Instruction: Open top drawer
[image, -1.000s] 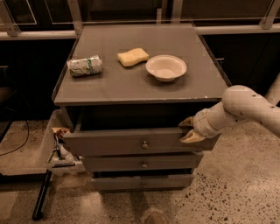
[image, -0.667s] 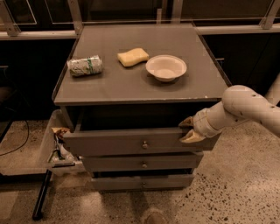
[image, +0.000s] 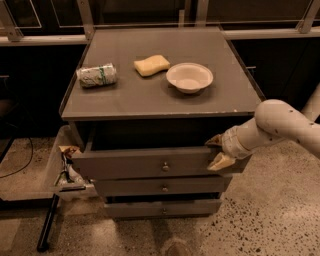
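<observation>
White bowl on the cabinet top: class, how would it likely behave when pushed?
The white bowl looks thin and shallow, so probably light; its low, wide shape suggests sliding, not tipping. The end effector is at the right end of the top drawer.

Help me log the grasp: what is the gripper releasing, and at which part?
The gripper appears to be releasing the top drawer at the right end of its front panel, not by the knob.

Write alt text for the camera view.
A grey cabinet's top drawer stands partly pulled out, with the robot's pincer at the right end of its front. On the cabinet top lie a can, a yellow sponge and a white bowl.
</observation>
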